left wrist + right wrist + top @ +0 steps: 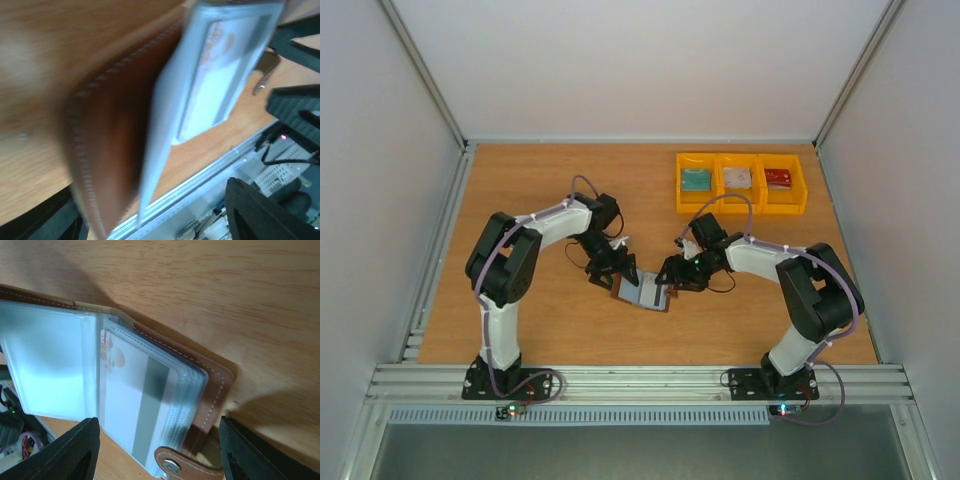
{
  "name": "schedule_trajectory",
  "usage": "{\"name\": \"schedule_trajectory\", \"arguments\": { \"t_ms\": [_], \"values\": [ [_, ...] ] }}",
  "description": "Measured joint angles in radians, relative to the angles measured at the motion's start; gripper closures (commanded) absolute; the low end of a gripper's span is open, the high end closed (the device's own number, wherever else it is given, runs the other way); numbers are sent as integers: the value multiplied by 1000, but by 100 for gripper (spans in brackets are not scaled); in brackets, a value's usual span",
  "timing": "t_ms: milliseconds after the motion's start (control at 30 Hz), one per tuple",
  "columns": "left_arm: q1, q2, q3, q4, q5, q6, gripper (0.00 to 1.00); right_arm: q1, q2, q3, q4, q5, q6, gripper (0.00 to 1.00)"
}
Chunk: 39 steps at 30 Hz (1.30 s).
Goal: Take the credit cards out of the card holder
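The brown card holder (642, 293) lies open on the table between my two grippers. A whitish credit card (131, 410) with a grey stripe sits in its clear sleeves, next to the snap tab (172, 466). My left gripper (612, 272) is at the holder's left side. In the left wrist view the brown cover (107, 150) stands blurred between its wide-apart fingers (260, 212). My right gripper (159, 426) is open and straddles the holder's right half. A teal card (696, 179), a whitish card (737, 178) and a red card (778, 178) lie in the bins.
Three yellow bins (741, 207) stand in a row at the back right of the wooden table. A metal rail (640, 380) runs along the near edge by the arm bases. White walls close in the left, right and back sides.
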Motion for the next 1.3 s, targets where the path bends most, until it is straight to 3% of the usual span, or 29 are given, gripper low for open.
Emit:
{"name": "schedule_trajectory", "arguments": {
  "t_ms": [67,200,267,300,333,733,833,1033,1300],
  "values": [
    [-10,3,3,4,49,-8,39,4,7,4,8,-9,5,33],
    [-52,12,7,33,126,-60,61,8,9,4,15,-11,11,33],
    [-67,22,12,42,145,-73,77,8,8,4,15,-11,11,33],
    [-70,26,13,45,150,-76,93,8,8,4,15,-11,11,33],
    [-70,28,14,47,154,-82,99,8,8,4,15,-11,11,33],
    [-65,-38,33,33,105,-50,100,13,-92,-30,-43,51,-52,28],
    [-66,-113,62,16,81,27,100,12,-216,-50,-71,56,-85,25],
    [-64,-335,48,5,68,206,100,5,-534,-61,-55,0,-165,9],
    [-64,-650,-139,61,108,368,100,0,-817,-38,-54,-62,-250,6]
  ]
}}
